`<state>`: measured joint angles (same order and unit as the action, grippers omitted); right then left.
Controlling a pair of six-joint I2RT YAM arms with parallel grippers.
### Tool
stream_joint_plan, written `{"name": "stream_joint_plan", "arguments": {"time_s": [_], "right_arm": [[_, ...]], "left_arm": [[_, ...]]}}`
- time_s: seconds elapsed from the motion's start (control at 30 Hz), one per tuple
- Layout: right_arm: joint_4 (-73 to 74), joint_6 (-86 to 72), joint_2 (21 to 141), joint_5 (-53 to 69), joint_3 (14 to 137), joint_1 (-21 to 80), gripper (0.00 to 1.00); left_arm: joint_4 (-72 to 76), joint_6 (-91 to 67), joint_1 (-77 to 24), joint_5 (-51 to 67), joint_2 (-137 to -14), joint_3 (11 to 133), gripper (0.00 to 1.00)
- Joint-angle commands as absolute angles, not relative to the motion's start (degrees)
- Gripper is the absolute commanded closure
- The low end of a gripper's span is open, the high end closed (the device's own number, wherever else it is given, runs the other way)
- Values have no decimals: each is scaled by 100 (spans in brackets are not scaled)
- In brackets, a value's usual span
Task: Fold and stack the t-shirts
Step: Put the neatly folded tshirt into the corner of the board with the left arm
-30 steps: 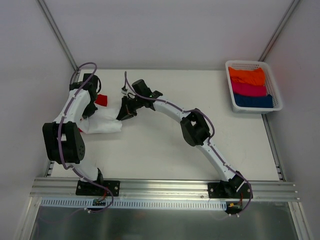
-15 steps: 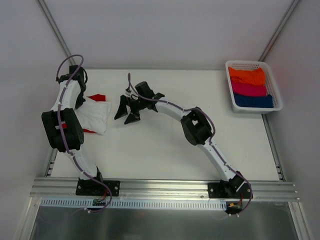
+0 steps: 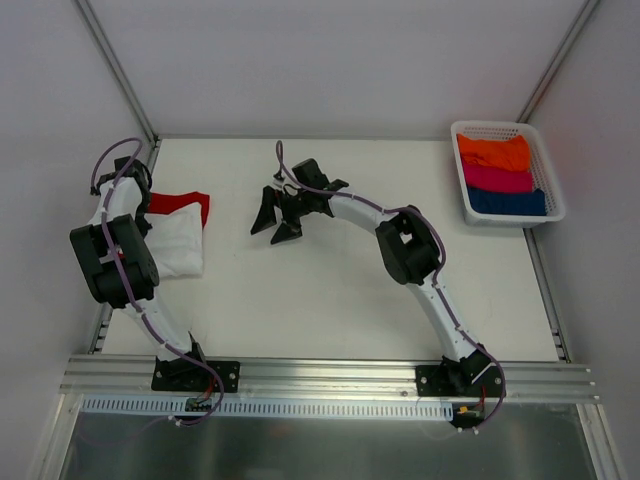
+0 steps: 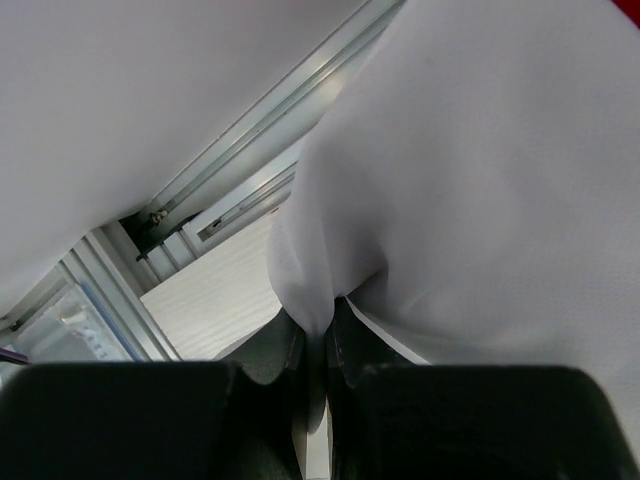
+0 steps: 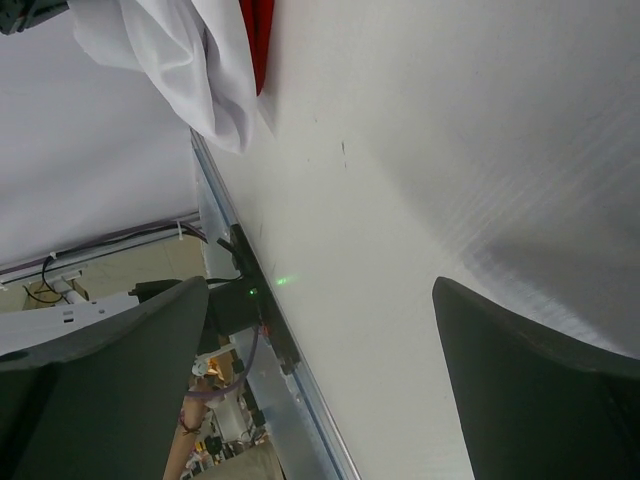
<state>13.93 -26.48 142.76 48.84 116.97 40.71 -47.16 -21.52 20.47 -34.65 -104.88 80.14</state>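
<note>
A white t-shirt (image 3: 180, 240) lies bunched at the table's left edge, on top of a red t-shirt (image 3: 180, 202) whose far edge shows beyond it. My left gripper (image 3: 128, 205) sits at the shirt's left side. In the left wrist view it (image 4: 318, 335) is shut on a fold of the white t-shirt (image 4: 470, 190). My right gripper (image 3: 278, 222) stands open over bare table right of the shirts, nothing between its fingers (image 5: 110, 370). From the right wrist, the white t-shirt (image 5: 180, 60) and red t-shirt (image 5: 258, 35) lie close by.
A white basket (image 3: 548, 180) at the back right holds folded orange, pink and blue clothes. A metal rail (image 3: 330, 375) runs along the near table edge. The left table edge and its frame (image 4: 240, 140) run right beside the left gripper.
My right gripper has let go of the white t-shirt, opened and drawn back to the right. My left arm has dragged the white shirt leftward to the table edge.
</note>
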Motion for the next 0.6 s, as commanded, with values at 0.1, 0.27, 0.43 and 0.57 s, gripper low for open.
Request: {"name": "stream_joint_plan", "arguments": {"time_s": [0.1, 0.27, 0.43, 0.57], "right_arm": [[1634, -2382, 13861, 5045, 11628, 4122, 0], [1661, -2215, 13676, 5027, 11365, 4105, 1], [1889, -2031, 13536, 5001, 11408, 4061, 1], [2118, -1776, 13220, 4817, 11417, 3886, 1]], "left_arm": [[-4166, -1890, 2118, -2954, -10494, 7822, 96], [-3955, -1881, 1952, -2891, -10301, 7945, 19], [-3797, -1714, 1250, -3419, -9634, 8523, 1], [-3823, -1679, 546, -3007, -9124, 9525, 1]]}}
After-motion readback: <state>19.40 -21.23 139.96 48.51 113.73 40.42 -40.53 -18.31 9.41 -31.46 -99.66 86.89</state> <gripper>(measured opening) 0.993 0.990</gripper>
